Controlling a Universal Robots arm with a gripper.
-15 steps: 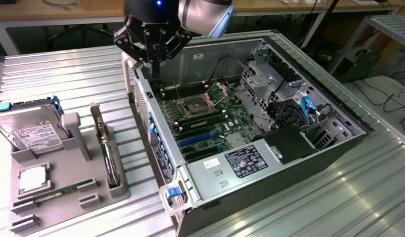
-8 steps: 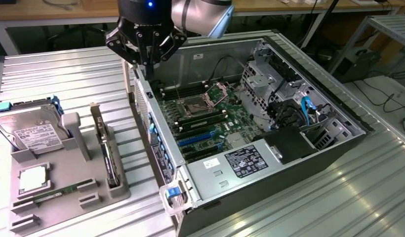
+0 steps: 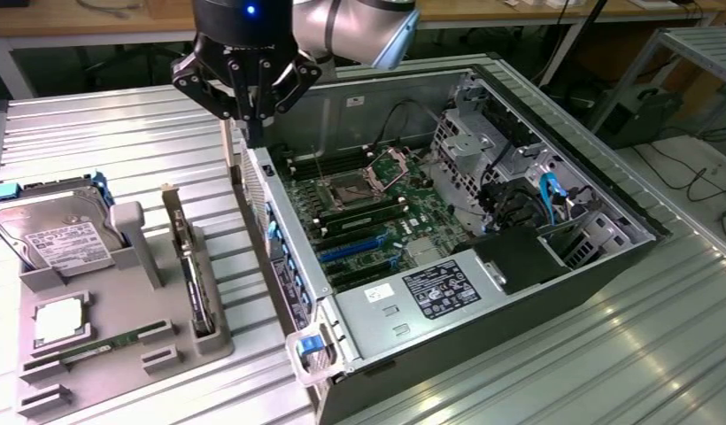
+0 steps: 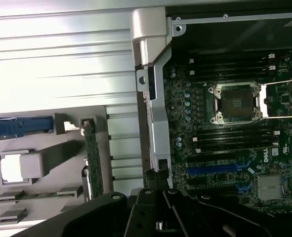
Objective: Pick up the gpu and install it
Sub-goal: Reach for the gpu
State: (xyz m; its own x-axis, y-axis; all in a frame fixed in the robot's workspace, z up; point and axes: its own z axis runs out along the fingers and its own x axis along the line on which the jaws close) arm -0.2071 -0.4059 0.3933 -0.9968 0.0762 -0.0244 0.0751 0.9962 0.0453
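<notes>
The gpu (image 3: 196, 274) stands on its long edge in a slot of the grey holder tray (image 3: 127, 332), a thin green card with a silver bracket at its far end. The wrist view has it as a green strip, the gpu (image 4: 93, 158), at the tray's edge beside the case. My gripper (image 3: 254, 131) hangs above the open computer case's rear wall, up and to the exterior view's right of the card. Its fingers are shut with nothing between them. My gripper (image 4: 158, 205) appears as dark fingers over the case's metal rear frame.
The open case (image 3: 575, 266) lies on its side with the motherboard (image 3: 375, 212), blue slots (image 3: 349, 250) and CPU socket (image 4: 236, 102) exposed. The tray also holds a hard drive (image 3: 56, 235), a RAM stick (image 3: 97, 345) and a CPU (image 3: 58, 319). Ribbed metal table (image 3: 127, 133) surrounds them.
</notes>
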